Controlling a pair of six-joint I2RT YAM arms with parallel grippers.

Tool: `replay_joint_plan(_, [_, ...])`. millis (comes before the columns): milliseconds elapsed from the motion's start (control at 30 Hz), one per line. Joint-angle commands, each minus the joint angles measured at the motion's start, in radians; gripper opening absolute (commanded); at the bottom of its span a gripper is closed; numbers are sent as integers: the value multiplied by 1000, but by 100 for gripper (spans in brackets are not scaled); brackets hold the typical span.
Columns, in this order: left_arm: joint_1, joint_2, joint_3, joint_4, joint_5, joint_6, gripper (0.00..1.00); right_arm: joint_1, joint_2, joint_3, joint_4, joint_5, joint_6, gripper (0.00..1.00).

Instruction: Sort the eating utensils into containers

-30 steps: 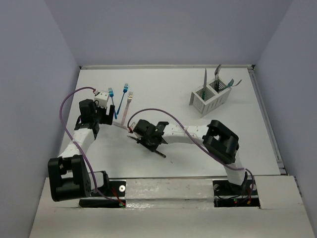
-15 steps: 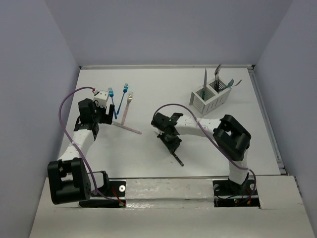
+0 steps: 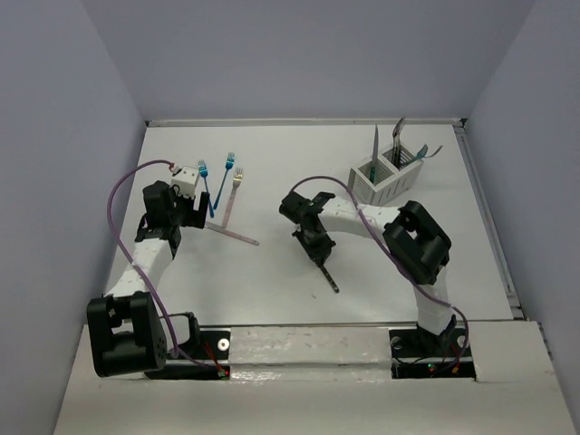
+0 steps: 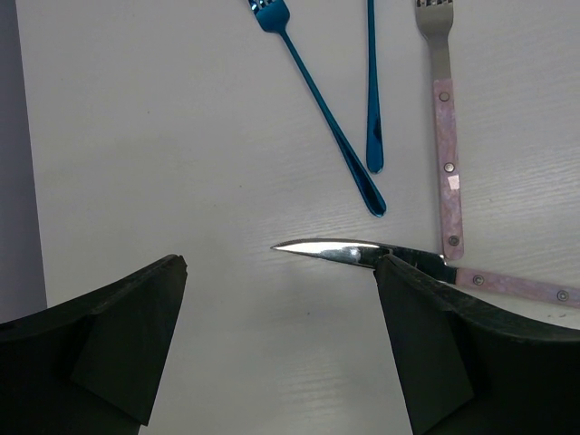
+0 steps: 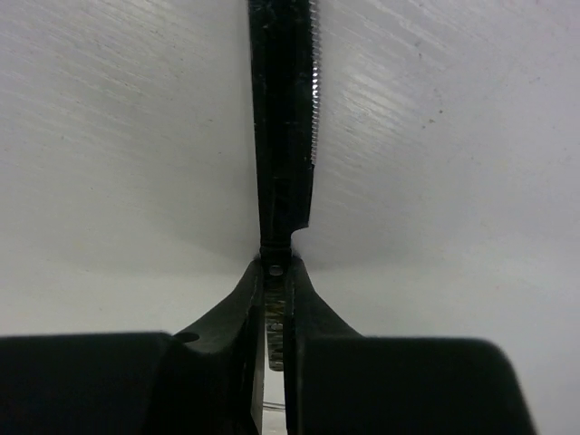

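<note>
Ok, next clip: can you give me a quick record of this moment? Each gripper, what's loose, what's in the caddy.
left gripper: open, holding nothing, above the loose cutlery
right gripper: shut on dark knife, gripped by the handle, serrated blade pointing away from the fingers
lying loose: blue fork, second blue fork, pink fork, pink knife
caddy: far right, at least three utensils standing in it

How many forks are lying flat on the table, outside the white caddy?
3, all on the left of the table: a blue fork, a second blue fork right of it, then a pink-handled fork. The caddy may hold more; too small to tell.
</note>
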Motion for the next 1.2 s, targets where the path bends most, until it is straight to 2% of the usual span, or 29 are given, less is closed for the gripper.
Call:
replay_joint_plan(0, [6,-33,-13,42,9,12,99,-14,75,-53,111,41,-7,0])
replay_joint_plan(67, [7,-30,-13,42,10,12,99,-14,49,-40,130,66,-14,0])
replay_joint_plan(167, [7,-22,-10,44,13,10,99,-14,-75,2,234,147,-86,0])
replay_joint_plan(267, [7,-19,-10,40,9,10,99,-14,-295,-56,531,245,-230,0])
replay_joint_plan(300, [7,-19,-8,40,7,10,99,-14,-347,-82,626,245,-231,0])
replay_joint_plan(333, [7,-20,-10,40,7,10,99,-14,-431,-105,804,289,-293,0])
replay_joint_plan(367, [7,-20,-8,40,7,10,99,-14,-462,-125,878,329,-342,0])
replay_joint_plan(433, [7,-23,-10,40,7,9,99,-28,-497,-144,1073,439,-437,0])
replay_joint_plan(500, [7,-20,-10,40,10,9,99,-83,-522,-156,1177,497,-502,0])
replay_joint_plan(600, [7,-17,-8,40,12,10,99,-184,-531,-271,1500,590,-580,0])
replay_joint_plan(700, [7,-14,-10,42,15,10,99,-260,-505,-331,1691,682,-631,0])
replay_joint_plan(967, [7,-8,-10,42,13,12,99,-332,-429,-469,1831,725,-637,0])
replay_joint_plan(1167, [7,-10,-8,39,12,10,99,-353,-398,-560,1800,721,-539,0])
